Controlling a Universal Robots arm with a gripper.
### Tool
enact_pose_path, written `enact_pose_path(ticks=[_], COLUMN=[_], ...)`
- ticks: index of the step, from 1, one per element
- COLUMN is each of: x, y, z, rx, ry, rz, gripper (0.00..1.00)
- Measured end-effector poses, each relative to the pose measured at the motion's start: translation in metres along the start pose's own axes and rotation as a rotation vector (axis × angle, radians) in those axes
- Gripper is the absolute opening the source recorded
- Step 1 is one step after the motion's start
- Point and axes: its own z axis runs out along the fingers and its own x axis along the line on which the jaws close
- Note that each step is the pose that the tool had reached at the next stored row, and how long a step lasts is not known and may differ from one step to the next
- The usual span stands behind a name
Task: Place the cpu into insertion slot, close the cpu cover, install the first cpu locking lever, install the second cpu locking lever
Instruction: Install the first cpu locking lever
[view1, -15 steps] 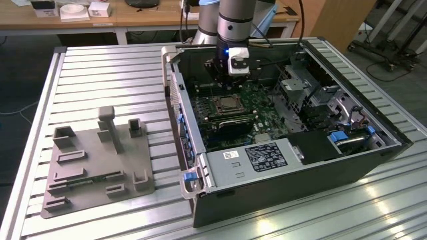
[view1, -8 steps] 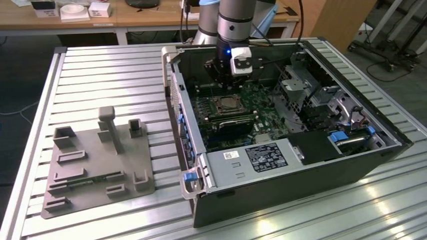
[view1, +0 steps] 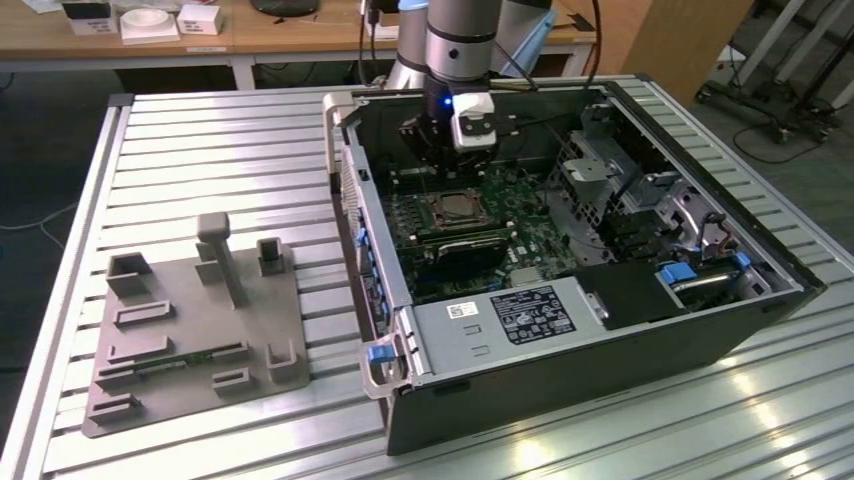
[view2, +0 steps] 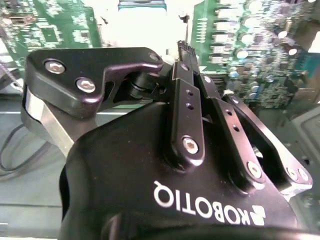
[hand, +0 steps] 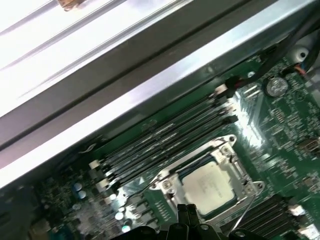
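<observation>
The cpu (hand: 212, 186), with its silvery-grey top, lies flat in the insertion slot (view1: 455, 210) on the green motherboard inside the open computer case. The cpu cover (hand: 167, 181), a silver frame, lies down around the chip. A thin metal lever (hand: 244, 214) runs along one side of the socket. My gripper (view1: 431, 152) hangs inside the case, just beyond the socket's far edge and a little above the board. In the second wrist view its fingers (view2: 188, 95) meet at the tips, shut on nothing. Its tips (hand: 186, 211) show close to the chip's edge.
Long memory slots (hand: 170, 142) run beside the socket, towards the case wall (view1: 350, 190). A silver-grey label-bearing box (view1: 534, 315) and a metal drive cage (view1: 601, 170) flank the board. A grey fixture plate (view1: 200, 330) lies on the slatted table at the exterior view's left.
</observation>
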Motion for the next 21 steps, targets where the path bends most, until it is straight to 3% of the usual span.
enact_pose_path(ticks=[6, 15, 21], x=[0.01, 0.0103, 0.0142], y=[-0.006, -0.0063, -0.0086], z=[-0.0003, 0.0001, 0.0006], rx=[-0.0018, -0.0077, -0.0107], ry=[0.0006, 0.0015, 0.0021], rz=[-0.022, -0.168, -0.218], gripper=[0.1, 0.1, 0.1])
